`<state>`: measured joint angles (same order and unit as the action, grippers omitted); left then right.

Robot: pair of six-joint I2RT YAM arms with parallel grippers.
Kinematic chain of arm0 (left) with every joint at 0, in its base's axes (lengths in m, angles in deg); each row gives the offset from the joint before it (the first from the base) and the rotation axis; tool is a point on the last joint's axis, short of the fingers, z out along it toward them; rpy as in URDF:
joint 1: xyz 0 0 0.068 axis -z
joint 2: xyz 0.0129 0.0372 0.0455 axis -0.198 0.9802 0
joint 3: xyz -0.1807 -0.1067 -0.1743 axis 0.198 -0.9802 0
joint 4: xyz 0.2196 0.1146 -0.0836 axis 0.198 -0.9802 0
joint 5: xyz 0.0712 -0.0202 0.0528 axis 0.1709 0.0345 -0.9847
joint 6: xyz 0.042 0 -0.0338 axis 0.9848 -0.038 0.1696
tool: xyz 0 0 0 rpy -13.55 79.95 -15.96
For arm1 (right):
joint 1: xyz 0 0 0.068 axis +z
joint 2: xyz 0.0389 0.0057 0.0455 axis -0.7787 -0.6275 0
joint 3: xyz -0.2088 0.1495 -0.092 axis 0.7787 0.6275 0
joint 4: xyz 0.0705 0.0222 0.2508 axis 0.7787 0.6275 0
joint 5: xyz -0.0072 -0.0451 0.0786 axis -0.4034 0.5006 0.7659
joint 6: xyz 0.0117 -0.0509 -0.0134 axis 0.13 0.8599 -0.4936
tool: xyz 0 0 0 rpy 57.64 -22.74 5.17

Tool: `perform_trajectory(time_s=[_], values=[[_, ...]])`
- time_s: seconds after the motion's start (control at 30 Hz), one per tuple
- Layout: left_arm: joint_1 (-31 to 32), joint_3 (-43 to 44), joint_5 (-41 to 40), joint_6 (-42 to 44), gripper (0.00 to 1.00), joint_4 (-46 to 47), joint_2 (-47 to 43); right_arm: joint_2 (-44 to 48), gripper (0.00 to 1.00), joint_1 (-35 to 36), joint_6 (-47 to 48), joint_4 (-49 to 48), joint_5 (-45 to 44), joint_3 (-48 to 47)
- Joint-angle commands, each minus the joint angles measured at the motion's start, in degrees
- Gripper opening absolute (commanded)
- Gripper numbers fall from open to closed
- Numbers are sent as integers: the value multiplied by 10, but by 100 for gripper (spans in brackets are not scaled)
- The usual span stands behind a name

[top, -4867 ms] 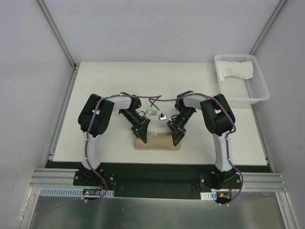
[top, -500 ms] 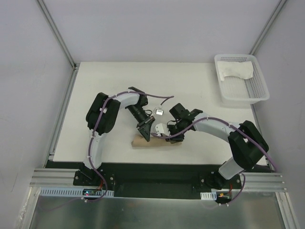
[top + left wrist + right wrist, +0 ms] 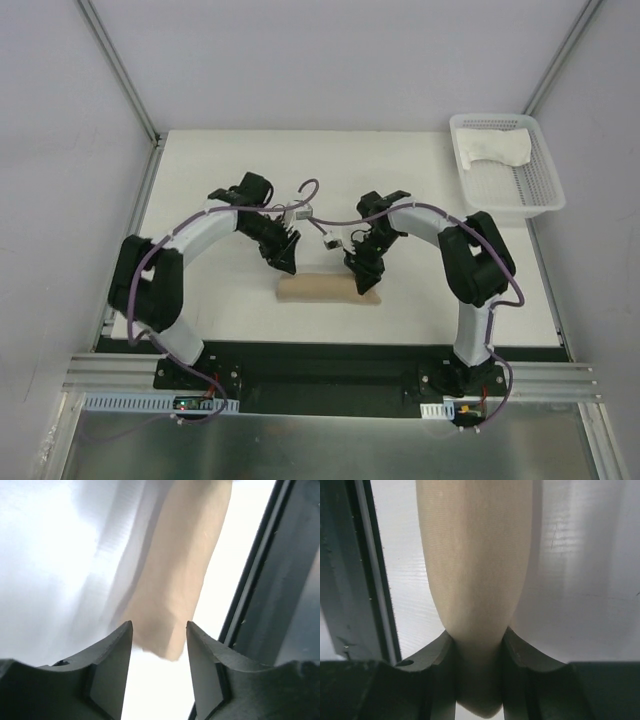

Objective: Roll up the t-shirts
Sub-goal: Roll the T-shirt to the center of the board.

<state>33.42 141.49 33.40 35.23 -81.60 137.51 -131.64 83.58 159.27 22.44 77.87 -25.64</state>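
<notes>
One tan roll (image 3: 320, 289) in closed right gripper (image 3: 477, 640) (left gripper (image 3: 159, 627) open), one white tee (image 3: 497, 148)

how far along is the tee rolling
Done: the tan tee lies as a tight roll near the front edge. In hand: the right claw is clamped on one end of it, while the left claw is open, off the other end. Left: the white tee sits bundled in the basket; I can't tell if it's rolled, so it may need doing.
</notes>
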Motion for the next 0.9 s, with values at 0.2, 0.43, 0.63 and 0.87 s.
perform_trajectory(time_s=[0.2, 0.43, 0.63, 0.87], values=[[102, -187, -152, 70, 54, 223, -224, -125, 20, -16, -56, 151, -19, -118], [212, -248, -205, 172, 66, 333, -251, -174, 20, -20, -74, 201, -13, -169], [233, -259, -217, 219, 67, 374, -195, -187, 20, -24, -81, 211, -12, -184], [234, -244, -232, 212, 64, 375, -128, -194, 20, -27, -79, 223, -12, -190]])
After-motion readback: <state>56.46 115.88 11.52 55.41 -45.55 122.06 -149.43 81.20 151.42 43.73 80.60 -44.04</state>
